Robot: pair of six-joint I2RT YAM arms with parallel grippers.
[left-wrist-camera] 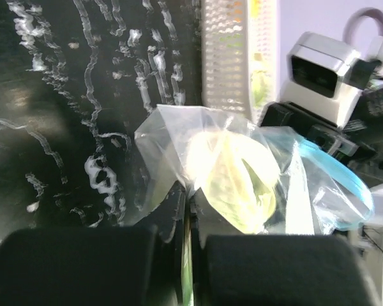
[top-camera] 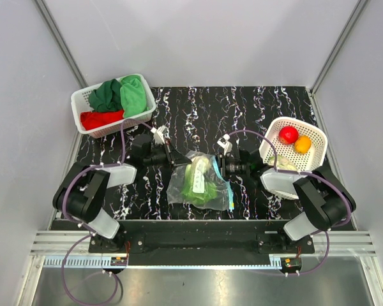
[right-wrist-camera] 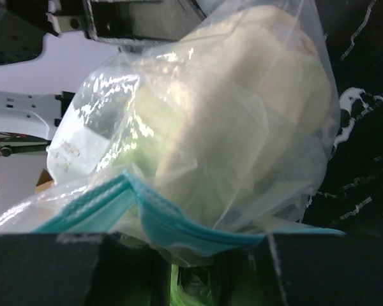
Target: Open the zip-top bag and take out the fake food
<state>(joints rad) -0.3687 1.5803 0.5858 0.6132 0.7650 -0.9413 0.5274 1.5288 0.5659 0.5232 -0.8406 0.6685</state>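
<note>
Left gripper [top-camera: 174, 158] is closed on the bag [top-camera: 201, 182] at its far-left corner. In the left wrist view a fold of clear film is nipped between the shut jaws. Right gripper [top-camera: 221, 167] is set against the opposite side with its jaws partly apart. The zip strip [right-wrist-camera: 179, 217] is draped across their mouth in the right wrist view. Whether the strip is actually pinched cannot be told, because crumpled film hides the contact.

The bag is held up above the table [top-camera: 242, 108] at the centre, between the two grippers. It is probably taken from two opposite sides so that one side is anchored while the mouth is drawn apart at the other. Its long axis is laid roughly far to near, with the near end swung a little to the right. The strip is carried along the right edge, so the mouth is turned toward the right arm. In the left wrist view the strip is bowed into a loop, and the mouth is therefore judged at least partly open.

A cabbage piece [top-camera: 200, 167] is held inside at the far end, with green pieces [top-camera: 201, 191] nearer. A red piece [top-camera: 288, 134] and an orange piece [top-camera: 302, 145] are lodged in the right basket [top-camera: 316, 137], but the food in the bag is still to be removed.
</note>
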